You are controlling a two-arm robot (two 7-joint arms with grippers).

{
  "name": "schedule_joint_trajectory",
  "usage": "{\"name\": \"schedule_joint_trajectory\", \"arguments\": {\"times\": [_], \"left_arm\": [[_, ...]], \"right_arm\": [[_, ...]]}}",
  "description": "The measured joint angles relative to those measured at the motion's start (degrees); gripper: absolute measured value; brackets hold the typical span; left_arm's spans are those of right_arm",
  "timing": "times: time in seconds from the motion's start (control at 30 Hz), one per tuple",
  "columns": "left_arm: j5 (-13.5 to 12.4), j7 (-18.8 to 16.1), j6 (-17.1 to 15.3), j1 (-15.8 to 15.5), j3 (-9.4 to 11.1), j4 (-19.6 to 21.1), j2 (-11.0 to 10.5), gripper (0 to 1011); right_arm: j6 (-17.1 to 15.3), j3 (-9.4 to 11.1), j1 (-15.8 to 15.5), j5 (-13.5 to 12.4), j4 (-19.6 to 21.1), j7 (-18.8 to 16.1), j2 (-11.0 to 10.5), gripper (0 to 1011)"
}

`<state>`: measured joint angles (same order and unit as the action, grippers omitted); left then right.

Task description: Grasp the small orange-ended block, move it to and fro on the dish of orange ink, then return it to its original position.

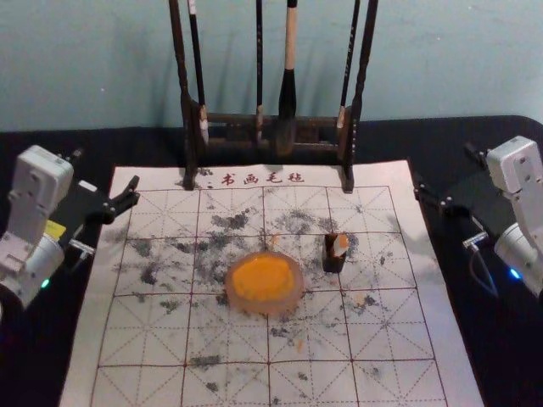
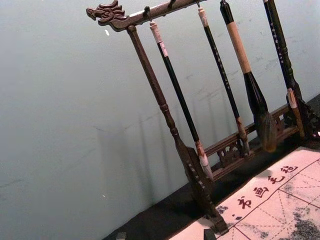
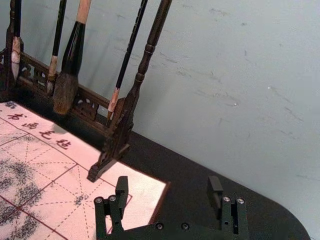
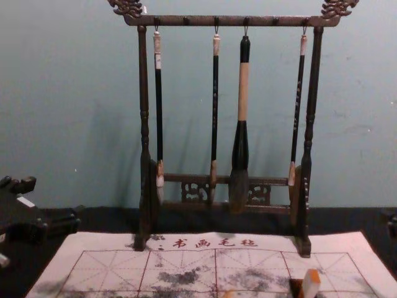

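Brushes (image 4: 243, 93) are hung from a rack (image 4: 198, 21) beyond dish (image 1: 232, 293) and block (image 1: 340, 245); left tool (image 1: 105, 169) and right tool (image 1: 443, 164) are parked wide open, empty, at the mat's (image 1: 140, 343) sides.

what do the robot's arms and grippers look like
The left gripper and right gripper are black and two-fingered. The left arm, pale grey and rounded, has a yellow label and green light; the similar right arm has a blue light.
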<state>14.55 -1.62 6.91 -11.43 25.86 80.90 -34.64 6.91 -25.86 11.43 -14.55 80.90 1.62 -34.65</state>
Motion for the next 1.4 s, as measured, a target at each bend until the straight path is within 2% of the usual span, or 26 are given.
{"name": "schedule_joint_trajectory", "arguments": {"times": [0.53, 0.67, 0.8, 1.0, 1.17, 1.4], "left_arm": [[0.0, 0.0, 0.0, 0.0, 0.0, 0.0, 0.0, 1001], [0.0, 0.0, 0.0, 0.0, 0.0, 0.0, 0.0, 1001], [0.0, 0.0, 0.0, 0.0, 0.0, 0.0, 0.0, 1001], [0.0, 0.0, 0.0, 0.0, 0.0, 0.0, 0.0, 1001], [0.0, 0.0, 0.0, 0.0, 0.0, 0.0, 0.0, 1002], [0.0, 0.0, 0.0, 0.0, 0.0, 0.0, 0.0, 1001]], "right_arm": [[0.0, 0.0, 0.0, 0.0, 0.0, 0.0, 0.0, 1003], [-0.2, 0.8, -0.6, -0.4, 0.5, -0.3, 0.2, 1003], [-1.8, 2.1, -2.5, -1.8, 2.6, -1.1, 0.2, 1003], [-4.2, 3.5, -6.5, -3.7, 6.9, -2.9, -1.1, 1003], [-6.5, 3.8, -10.3, -4.5, 10.8, -4.9, -2.7, 1003], [-8.0, 3.4, -14.6, -4.4, 14.3, -7.0, -4.0, 1003]]}}
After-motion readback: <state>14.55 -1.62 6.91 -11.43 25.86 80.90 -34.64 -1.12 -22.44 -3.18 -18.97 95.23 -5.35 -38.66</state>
